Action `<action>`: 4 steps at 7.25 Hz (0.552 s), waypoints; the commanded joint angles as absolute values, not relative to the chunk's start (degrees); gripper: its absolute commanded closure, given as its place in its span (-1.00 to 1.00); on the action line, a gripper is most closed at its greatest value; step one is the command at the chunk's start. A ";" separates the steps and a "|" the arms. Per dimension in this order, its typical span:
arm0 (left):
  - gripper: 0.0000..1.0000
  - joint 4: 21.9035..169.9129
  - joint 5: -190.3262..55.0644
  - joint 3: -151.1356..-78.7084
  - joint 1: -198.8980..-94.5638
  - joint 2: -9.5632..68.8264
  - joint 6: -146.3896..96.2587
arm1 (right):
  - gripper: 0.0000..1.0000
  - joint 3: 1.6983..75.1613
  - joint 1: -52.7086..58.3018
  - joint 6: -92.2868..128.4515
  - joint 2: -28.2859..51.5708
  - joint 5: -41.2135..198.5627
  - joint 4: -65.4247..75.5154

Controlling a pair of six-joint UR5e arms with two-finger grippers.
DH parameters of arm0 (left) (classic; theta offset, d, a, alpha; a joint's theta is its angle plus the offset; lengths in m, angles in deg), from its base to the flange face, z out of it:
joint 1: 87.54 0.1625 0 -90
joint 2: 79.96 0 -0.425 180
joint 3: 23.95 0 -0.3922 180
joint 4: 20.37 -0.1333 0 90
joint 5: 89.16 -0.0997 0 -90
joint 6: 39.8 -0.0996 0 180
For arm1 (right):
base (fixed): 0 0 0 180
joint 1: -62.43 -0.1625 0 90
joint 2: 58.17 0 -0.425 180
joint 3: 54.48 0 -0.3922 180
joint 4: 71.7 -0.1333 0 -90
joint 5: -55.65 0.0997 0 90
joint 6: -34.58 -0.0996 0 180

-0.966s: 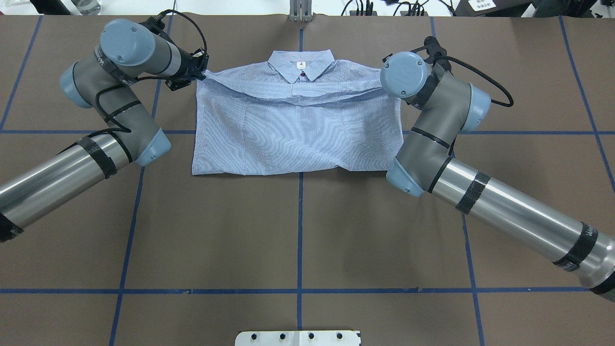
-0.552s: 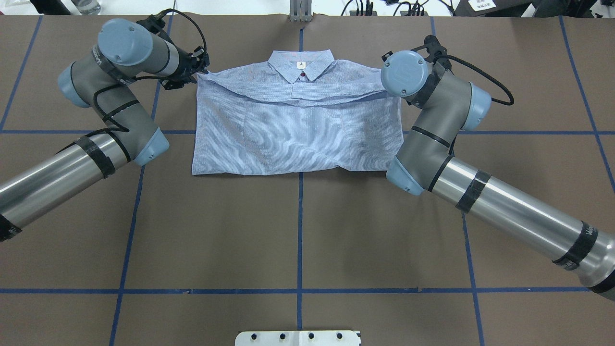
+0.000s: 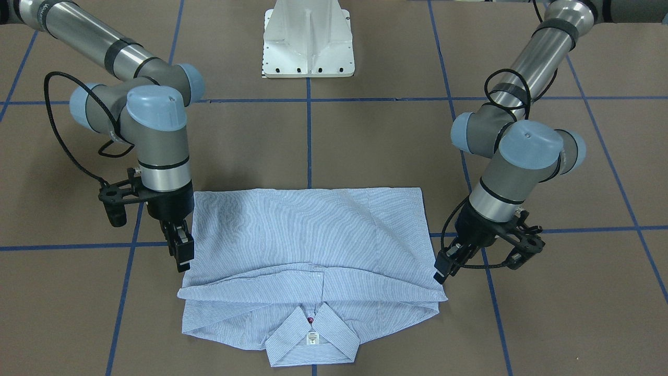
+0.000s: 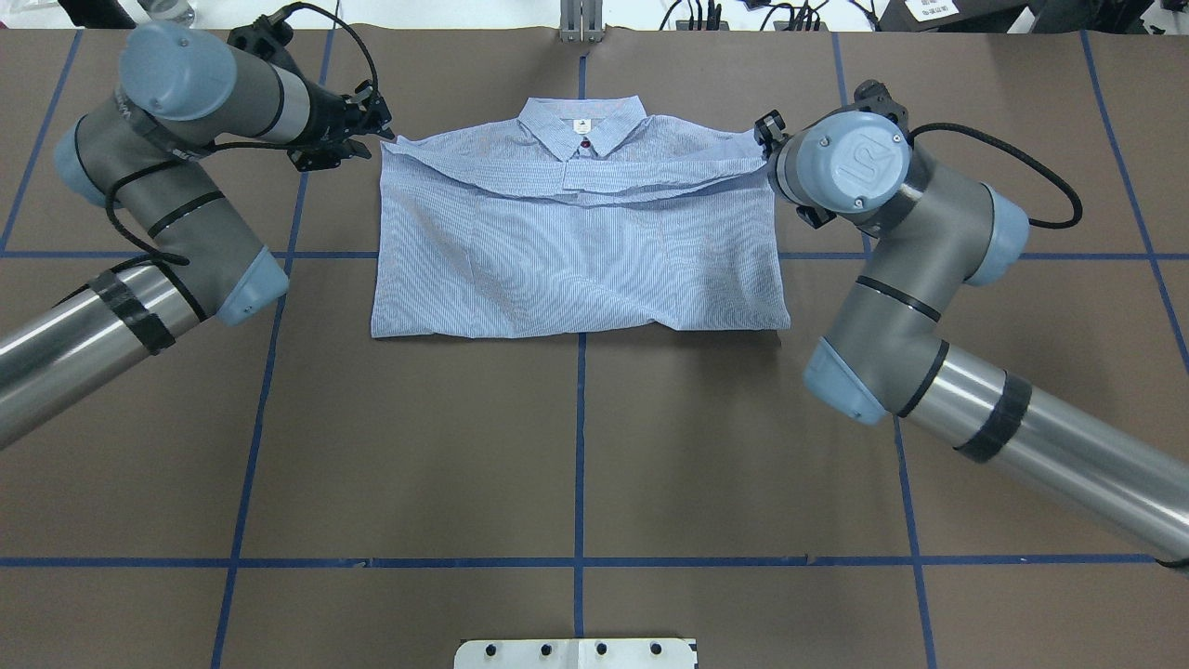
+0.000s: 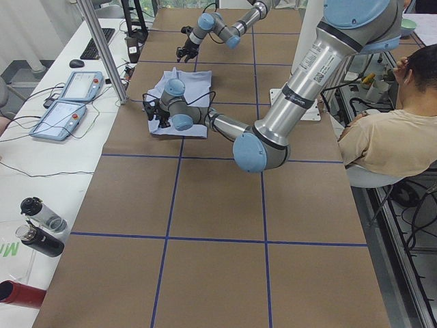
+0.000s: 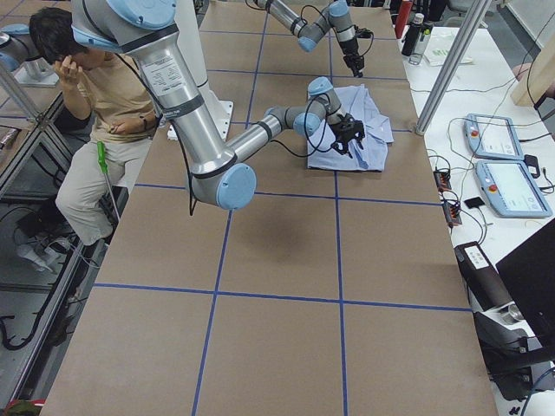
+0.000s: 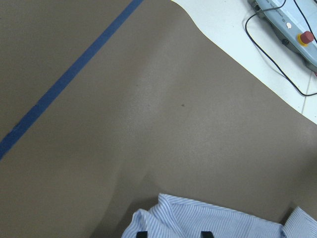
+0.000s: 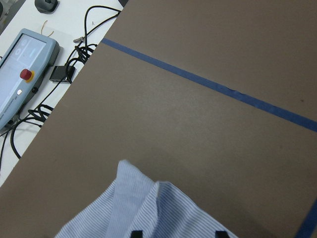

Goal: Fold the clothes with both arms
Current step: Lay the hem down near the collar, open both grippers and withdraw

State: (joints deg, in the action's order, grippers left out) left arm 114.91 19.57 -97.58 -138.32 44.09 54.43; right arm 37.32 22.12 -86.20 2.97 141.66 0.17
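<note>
Shirt (image 4: 576, 251), striped, folded, flat on desk (image 4: 576, 446)

Left hand (image 4: 376, 133): fingers parted, gripping nothing, at the collar-end corner. Long axis runs straight across, hand to hand. Right hand (image 3: 182, 258): likewise parted and empty, at the opposite collar-end corner; neither is nearer.

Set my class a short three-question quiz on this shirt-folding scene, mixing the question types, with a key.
1. True or false: the shirt has its collar on the side away from the white base.
2. The left gripper is: A) beside the shirt's folded edge, towards the collar end; B) over the collar; C) above the white base.
3. Fill in: the tape lines on the brown table are ___.
Key: 1 true; 2 A; 3 blue.
</note>
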 commanded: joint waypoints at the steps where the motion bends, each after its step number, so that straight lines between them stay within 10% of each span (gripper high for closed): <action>1: 0.07 114.81 19.91 -101.03 -138.42 41.68 54.42 | -0.23 46.21 26.81 -91.42 10.62 142.05 0.28; 4: 0.08 114.72 19.47 -100.95 -138.51 41.50 53.11 | -0.23 47.30 31.40 -93.56 13.73 141.35 -0.42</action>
State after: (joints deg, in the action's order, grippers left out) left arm 114.75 19.56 -100.94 -138.43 41.56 53.65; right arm 47.31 30.04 -92.99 13.02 141.57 -0.27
